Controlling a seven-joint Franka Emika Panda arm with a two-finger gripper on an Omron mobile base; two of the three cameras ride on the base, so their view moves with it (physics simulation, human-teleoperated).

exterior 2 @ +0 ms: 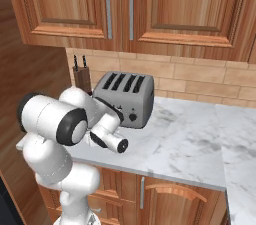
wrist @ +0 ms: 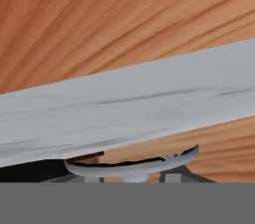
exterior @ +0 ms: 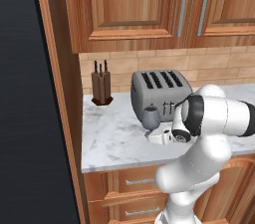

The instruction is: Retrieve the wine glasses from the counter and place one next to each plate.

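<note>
Arm bent low over counter (exterior: 109, 138), gripper (exterior: 152, 131) at wine glass (exterior: 151, 116) (beside toaster (exterior: 159, 91)), grip state unclear

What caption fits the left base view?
Gripper at a smoky wine glass on the marble counter, in front of the toaster.
</note>
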